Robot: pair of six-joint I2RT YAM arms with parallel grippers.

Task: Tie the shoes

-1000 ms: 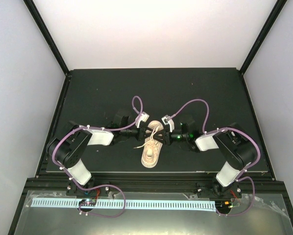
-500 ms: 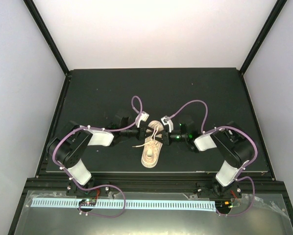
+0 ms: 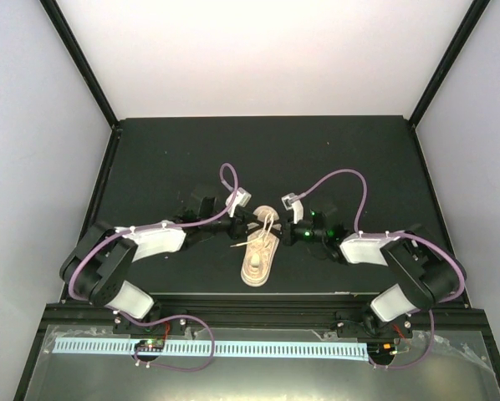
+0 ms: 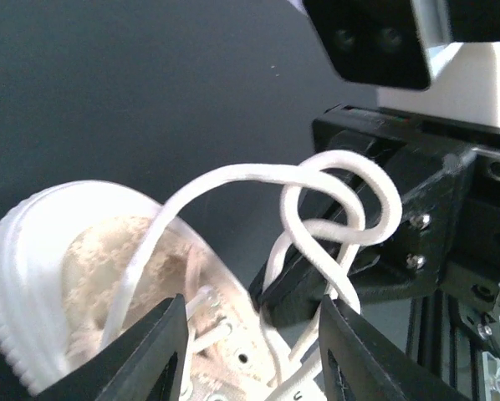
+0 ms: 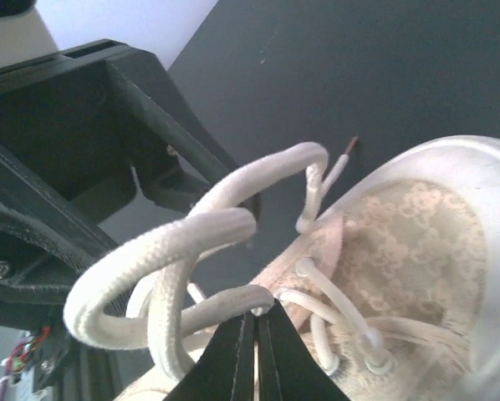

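Note:
The shoe, a small cream sneaker, lies on the black mat between the arms, toe toward the far edge. Both grippers meet over its laces. My left gripper is open, its fingers spread on either side of the eyelets with nothing pinched between them. A looped cream lace hangs in front of it, curling round the right gripper's black tip. My right gripper is shut on one strand of that lace, just beside the shoe's tongue. A loop twists above the shut fingers.
A loose lace end with a brown tip sticks out past the shoe onto the mat. The left gripper's black body fills the left of the right wrist view. The mat's front edge runs close behind the shoe's heel.
My left gripper has opened and let go of the lace. My right gripper has shut on a strand. Both arms' elbows have dropped lower and outward.

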